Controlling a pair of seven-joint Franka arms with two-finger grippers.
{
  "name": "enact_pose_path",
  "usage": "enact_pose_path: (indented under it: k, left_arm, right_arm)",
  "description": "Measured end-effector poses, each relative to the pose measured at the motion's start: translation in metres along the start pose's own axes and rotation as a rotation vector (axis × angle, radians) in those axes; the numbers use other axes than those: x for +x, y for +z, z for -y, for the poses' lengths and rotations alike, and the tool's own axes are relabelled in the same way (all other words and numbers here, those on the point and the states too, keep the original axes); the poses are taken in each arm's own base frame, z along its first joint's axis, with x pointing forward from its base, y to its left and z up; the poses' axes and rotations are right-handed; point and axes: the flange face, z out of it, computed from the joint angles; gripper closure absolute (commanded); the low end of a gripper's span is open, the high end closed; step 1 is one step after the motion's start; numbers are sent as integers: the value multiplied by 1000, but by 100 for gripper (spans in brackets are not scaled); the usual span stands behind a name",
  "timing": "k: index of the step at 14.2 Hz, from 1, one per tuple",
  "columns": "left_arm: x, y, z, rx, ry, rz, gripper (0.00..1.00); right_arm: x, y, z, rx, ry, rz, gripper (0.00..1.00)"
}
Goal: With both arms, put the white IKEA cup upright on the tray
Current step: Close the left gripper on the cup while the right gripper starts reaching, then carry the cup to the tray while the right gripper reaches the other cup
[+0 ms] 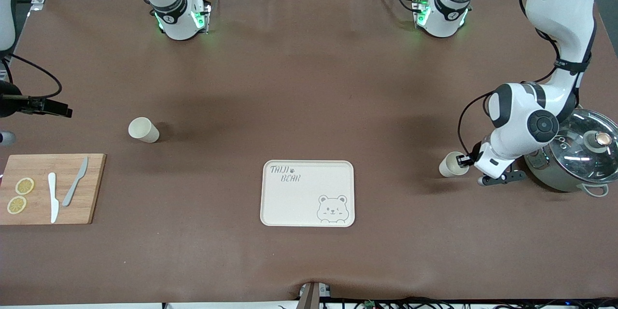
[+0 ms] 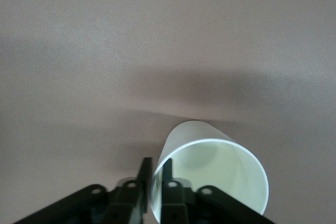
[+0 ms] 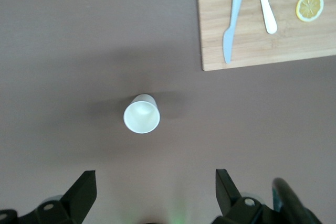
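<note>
A white cup (image 1: pixel 451 164) stands upright on the brown table, toward the left arm's end. My left gripper (image 1: pixel 465 160) is shut on its rim. In the left wrist view one finger is inside the cup (image 2: pixel 210 171) and the other outside, at my left gripper (image 2: pixel 156 167). A second white cup (image 1: pixel 143 130) stands upright toward the right arm's end, and it shows in the right wrist view (image 3: pixel 142 115). My right gripper (image 3: pixel 152 182) is open and empty, high over the table near that cup. The cream bear tray (image 1: pixel 307 193) is empty.
A steel pot with a glass lid (image 1: pixel 577 157) stands close beside the left arm's wrist. A wooden cutting board (image 1: pixel 48 188) with two lemon slices, a white knife and a grey knife lies at the right arm's end, also in the right wrist view (image 3: pixel 262 30).
</note>
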Motion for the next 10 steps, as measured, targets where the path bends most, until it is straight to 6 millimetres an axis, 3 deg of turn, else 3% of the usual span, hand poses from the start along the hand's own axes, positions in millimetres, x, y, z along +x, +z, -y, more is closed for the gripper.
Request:
enact_pose_path:
  k: [5,8,10]
  left_arm:
    - [2,-8,-11,-13,15,-18,100]
    - [4,-34,-40,-33,50,-40,100]
    - [1,-58,-58,-31,53,-10,100]
  right_arm:
    - [22,29,-9,-6,18,15,0]
    - [32,49,-12,-8,23,8,0]
    - [38,78,-10,13,27,15,0]
